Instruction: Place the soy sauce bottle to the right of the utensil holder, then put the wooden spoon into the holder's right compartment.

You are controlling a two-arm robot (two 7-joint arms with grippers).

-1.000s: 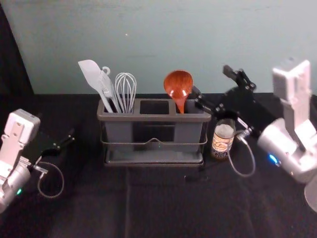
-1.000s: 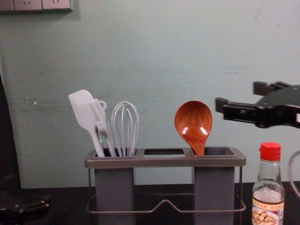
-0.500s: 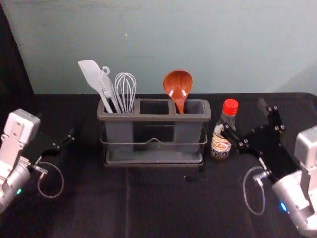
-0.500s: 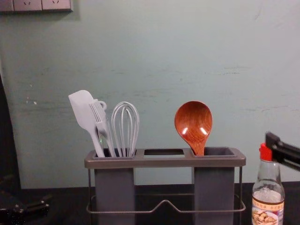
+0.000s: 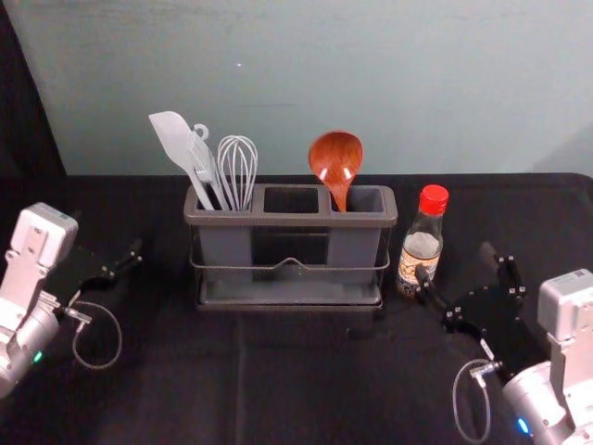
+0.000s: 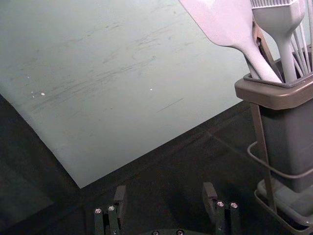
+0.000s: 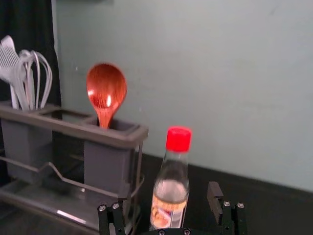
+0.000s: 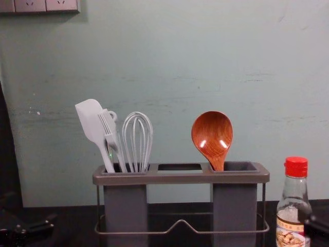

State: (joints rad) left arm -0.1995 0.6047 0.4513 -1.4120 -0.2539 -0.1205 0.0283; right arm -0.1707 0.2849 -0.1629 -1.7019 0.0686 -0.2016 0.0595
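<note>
Bottle and spoon placed; right gripper clearance critical.
Viewed from above, 12 o'clock away from the robot, the soy sauce bottle (image 5: 422, 246) stood upright at the utensil holder's (image 5: 290, 220) 3 o'clock; the wooden spoon (image 5: 334, 159) sat in its right compartment (image 5: 369, 199). The right gripper (image 5: 455, 263), at 4 o'clock, was wide and empty; the left gripper (image 5: 130, 260) was parked at 9. A swing toward 9 could topple the bottle. The right wrist view exposed the finger gap; the chest view showed a dark tip overlapping the bottle.

The right gripper (image 5: 454, 262) reaches in from lower right, the left gripper (image 5: 107, 234) from the left, both jaws parted.
</note>
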